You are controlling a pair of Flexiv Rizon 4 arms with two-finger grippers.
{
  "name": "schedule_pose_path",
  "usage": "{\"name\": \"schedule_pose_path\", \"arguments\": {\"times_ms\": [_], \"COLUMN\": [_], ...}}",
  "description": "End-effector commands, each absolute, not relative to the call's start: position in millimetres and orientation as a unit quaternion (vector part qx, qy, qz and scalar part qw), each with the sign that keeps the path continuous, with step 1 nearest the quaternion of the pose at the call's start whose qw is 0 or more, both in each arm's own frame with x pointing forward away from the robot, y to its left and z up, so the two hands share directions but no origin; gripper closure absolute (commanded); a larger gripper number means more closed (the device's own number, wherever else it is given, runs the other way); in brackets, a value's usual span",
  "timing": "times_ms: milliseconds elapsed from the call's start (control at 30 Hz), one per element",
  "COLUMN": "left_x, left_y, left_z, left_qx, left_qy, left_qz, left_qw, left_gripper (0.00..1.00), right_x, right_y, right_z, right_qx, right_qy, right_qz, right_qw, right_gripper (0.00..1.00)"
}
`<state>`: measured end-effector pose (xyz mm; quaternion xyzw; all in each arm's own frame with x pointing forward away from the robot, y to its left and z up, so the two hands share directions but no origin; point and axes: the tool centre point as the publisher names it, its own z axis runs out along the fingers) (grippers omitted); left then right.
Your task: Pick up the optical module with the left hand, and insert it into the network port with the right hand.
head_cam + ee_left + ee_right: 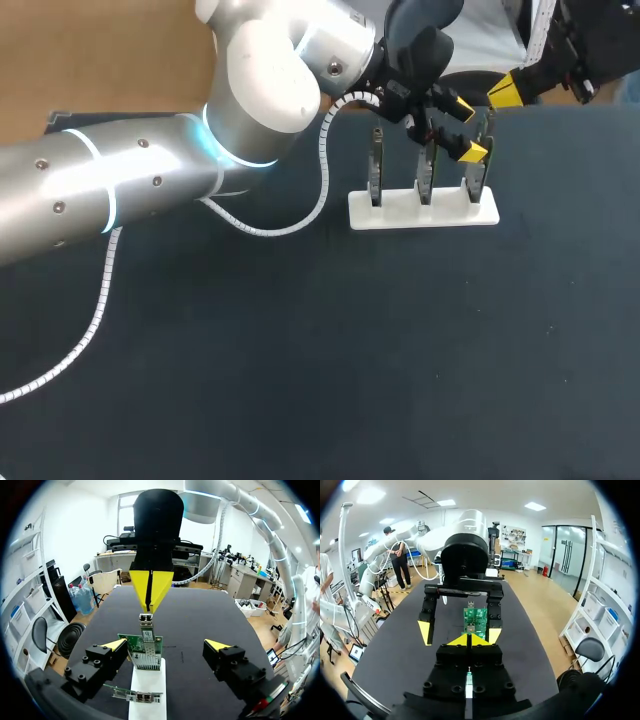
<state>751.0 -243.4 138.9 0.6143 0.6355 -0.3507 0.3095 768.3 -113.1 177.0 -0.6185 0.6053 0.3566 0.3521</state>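
Standing slim and silvery, optical module [146, 629] tops green board [145, 651].

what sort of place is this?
Likely a robotics lab bench: left pincer open around a circuit board in a white rack, right pincer closed, dark table.

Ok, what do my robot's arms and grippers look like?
Left arm: silvery round links, a white joint cap, glowing blue rings and a white coiled cable. Right arm is silvery too. Left gripper and right gripper: black and blocky, tipped bright yellow.
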Motion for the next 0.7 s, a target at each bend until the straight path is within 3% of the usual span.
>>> {"name": "schedule_pose_path", "arguments": {"times_ms": [33, 700], "left_x": [752, 752], "left_y": [-244, -244], "left_z": [139, 139], "left_qx": [0.615, 0.615], "left_qy": [0.635, 0.635], "left_qz": [-0.351, -0.351], "left_qw": [0.308, 0.308], "left_gripper": [0.0, 0.0], "right_x": [772, 771], "right_y": [-112, -115], "right_z": [173, 145], "right_qx": [-0.617, -0.599], "right_qy": [0.607, 0.63], "right_qz": [0.36, 0.376], "right_qw": [0.348, 0.322], "right_gripper": [1.0, 1.0]}}
